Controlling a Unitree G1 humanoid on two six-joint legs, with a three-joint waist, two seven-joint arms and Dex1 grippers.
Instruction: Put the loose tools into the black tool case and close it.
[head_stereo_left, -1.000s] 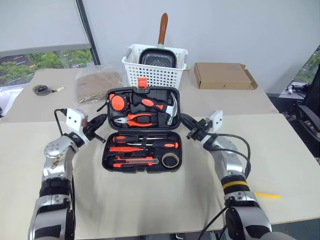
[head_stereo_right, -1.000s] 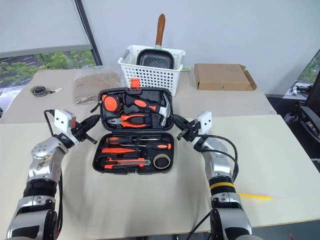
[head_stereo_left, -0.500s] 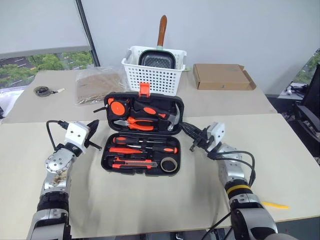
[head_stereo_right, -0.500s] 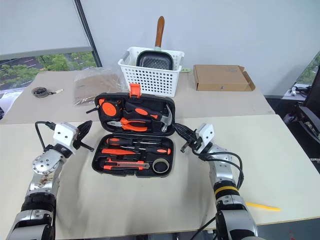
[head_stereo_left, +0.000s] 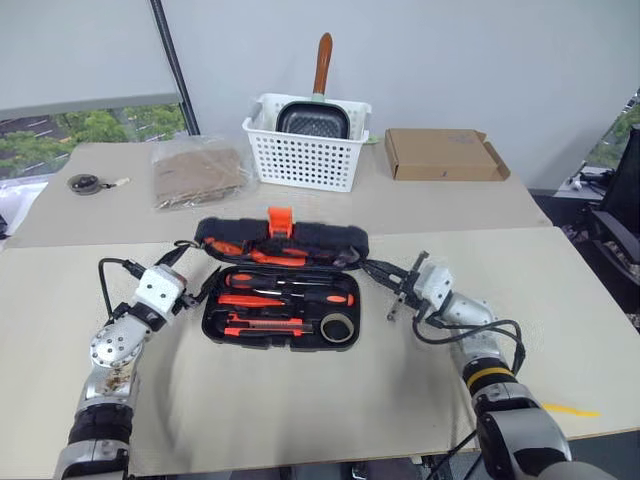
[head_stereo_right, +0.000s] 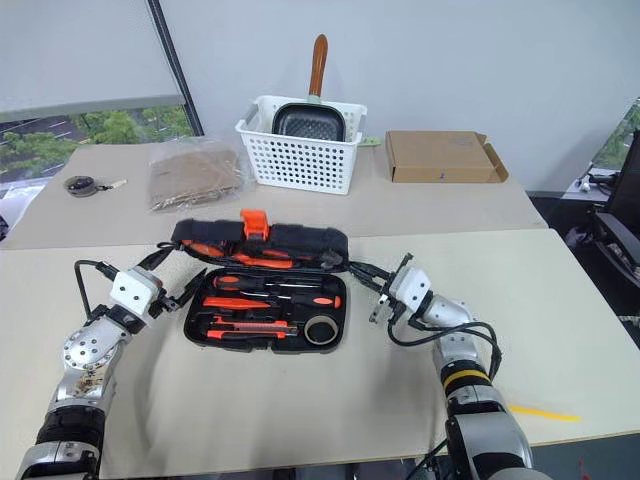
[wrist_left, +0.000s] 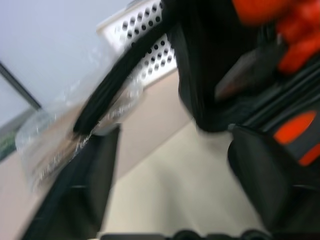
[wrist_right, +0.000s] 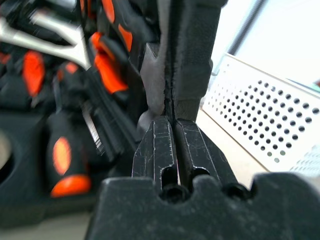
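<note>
A: From the head view, the black tool case sits mid-counter, lid about upright behind the stowed tools. The left end effector sits by the case's left edge, the right end effector at its right corner.

B: Left wrist view: fingers spread wide, holding nothing. Right wrist view: fingers pressed together, empty, against the lid's edge. I'd press the lid down evenly on both sides, then latch.

Black case, orange fittings
Black tool case with orange latch; black-orange screwdrivers; white perforated basket; brown cardboard box; beige table
</note>
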